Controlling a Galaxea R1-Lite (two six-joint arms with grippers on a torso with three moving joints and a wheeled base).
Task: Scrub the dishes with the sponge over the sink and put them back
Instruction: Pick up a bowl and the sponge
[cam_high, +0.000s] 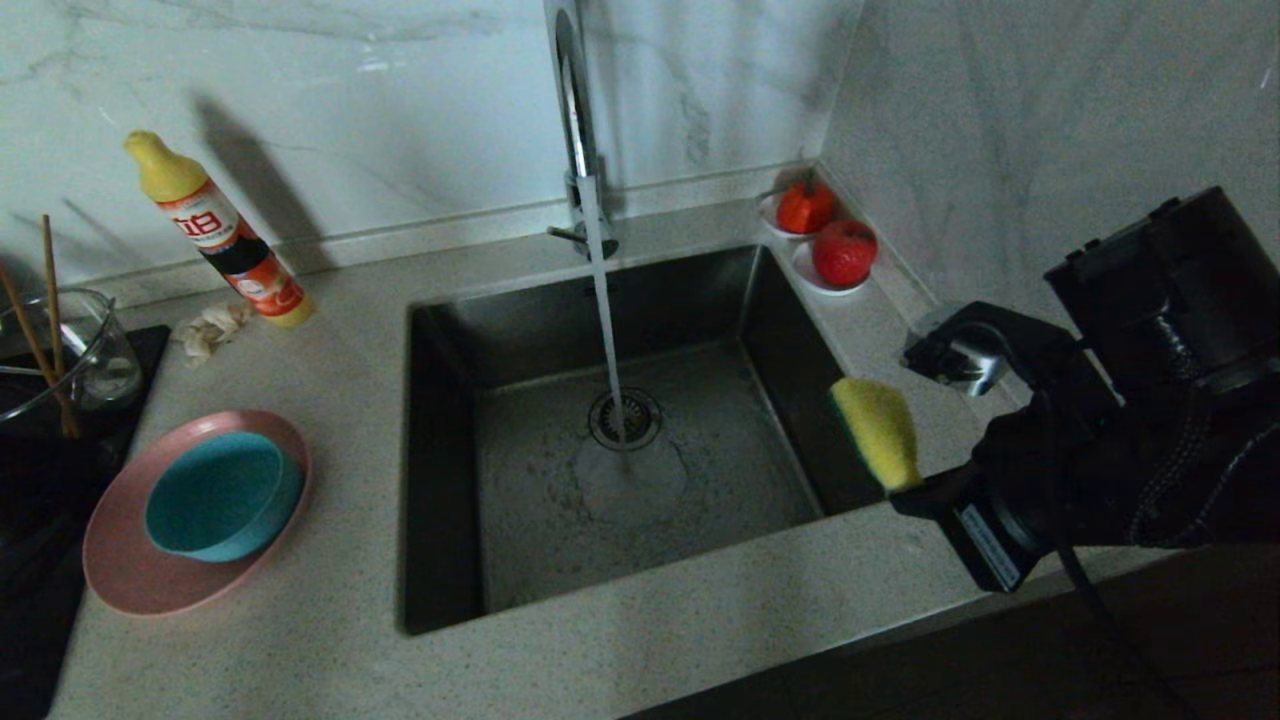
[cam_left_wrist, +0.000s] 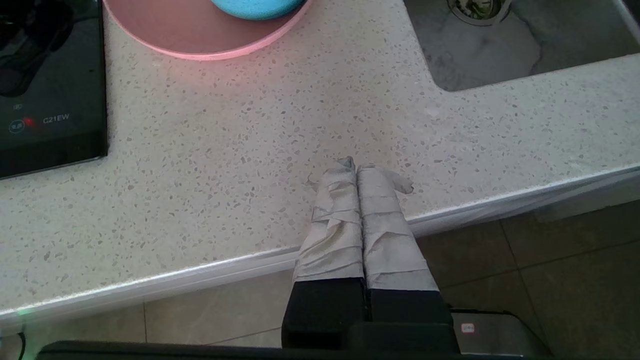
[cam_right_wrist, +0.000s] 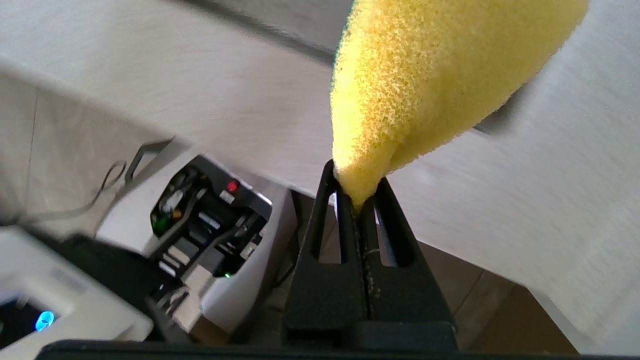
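Two dishes stacked at the left of the surface (cam_high: 330, 560) in the head view: teal bowl (cam_high: 222, 495) nested in pink plate (cam_high: 150, 570), both well apart from the sink (cam_high: 440, 470), where water runs from the tap (cam_high: 578, 120) onto the drain. At the right, right tool (cam_high: 905, 488) pinching one end of the sponge (cam_high: 880, 430), held upright above the sink's right rim, yellow face toward the camera, a dark green edge just showing. Neither dish lifted yet.

From the left wrist: left tool (cam_left_wrist: 359, 172), wrapped fingers pressed together on nothing, parked over the front edge of the surface, with plate rim (cam_left_wrist: 210, 47) and bowl (cam_left_wrist: 257, 7) near but untouched.

From the right wrist: black fingers clamped tight on the sponge's (cam_right_wrist: 425, 80) narrow end; background smeared, possibly from arm motion.

Judged step: sponge in hand, dish pickup outstanding. Next move likely calls for spreading the left tool, gripping the bowl's rim, and carrying it over the basin to meet the sponge.
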